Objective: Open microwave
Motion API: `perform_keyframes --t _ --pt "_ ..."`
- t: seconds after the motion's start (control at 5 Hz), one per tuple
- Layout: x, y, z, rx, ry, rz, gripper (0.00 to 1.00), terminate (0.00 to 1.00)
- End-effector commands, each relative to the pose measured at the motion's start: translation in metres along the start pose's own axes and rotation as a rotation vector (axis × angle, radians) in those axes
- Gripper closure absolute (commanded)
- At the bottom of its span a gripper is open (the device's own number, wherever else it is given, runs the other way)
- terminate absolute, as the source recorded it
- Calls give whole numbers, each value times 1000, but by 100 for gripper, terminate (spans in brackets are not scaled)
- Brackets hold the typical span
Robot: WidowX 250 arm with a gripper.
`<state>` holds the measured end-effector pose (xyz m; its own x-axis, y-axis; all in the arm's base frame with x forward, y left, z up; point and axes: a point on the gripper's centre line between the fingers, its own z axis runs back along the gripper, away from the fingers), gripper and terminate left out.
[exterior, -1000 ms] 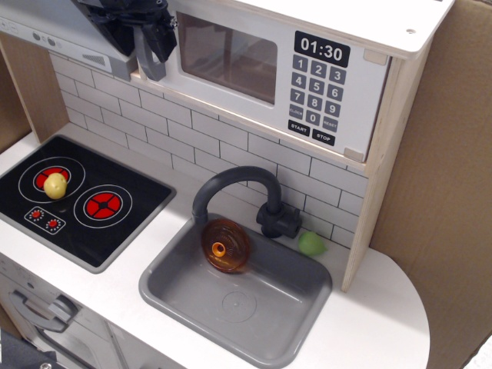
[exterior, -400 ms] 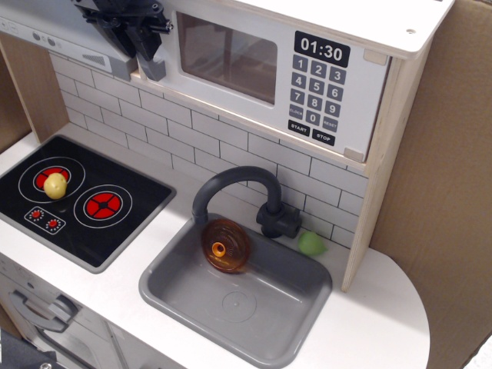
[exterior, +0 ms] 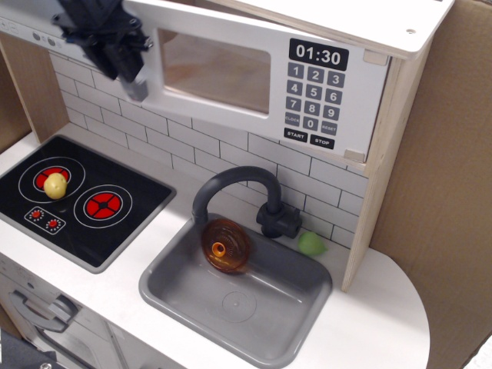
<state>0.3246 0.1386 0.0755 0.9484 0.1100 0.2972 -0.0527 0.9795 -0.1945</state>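
The microwave (exterior: 330,84) is a pale wooden box at the top with a black keypad and a clock display reading 01:30. Its white door (exterior: 223,77) with a clear window stands swung partly outward on its right hinge, its left edge nearest me. My black gripper (exterior: 123,54) is at the door's left edge, shut on the grey bar handle (exterior: 137,88), whose lower end shows below the fingers.
A grey sink (exterior: 238,296) holds an orange lid (exterior: 225,246) under a dark faucet (exterior: 238,188). A green ball (exterior: 311,244) lies behind the sink. A black hob (exterior: 77,204) carries a yellow item (exterior: 55,185). Cardboard walls stand left and right.
The gripper has moved left and toward me with the handle. The microwave door has swung from closed to partly open.
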Motion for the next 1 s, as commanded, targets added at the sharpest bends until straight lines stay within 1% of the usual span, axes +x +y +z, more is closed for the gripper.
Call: perform_keyframes --t 0.0,0.2,0.4,0.6,0.8 --pt "-32 -23 62 -113 60 136 0 0" --pt "-27 -34 89 -92 83 260 0 0" --pt "-10 -40 111 -128 128 337 0 0" --pt "21 -36 113 -71 68 424 0 0" --pt "38 -23 100 -2 33 445 0 0"
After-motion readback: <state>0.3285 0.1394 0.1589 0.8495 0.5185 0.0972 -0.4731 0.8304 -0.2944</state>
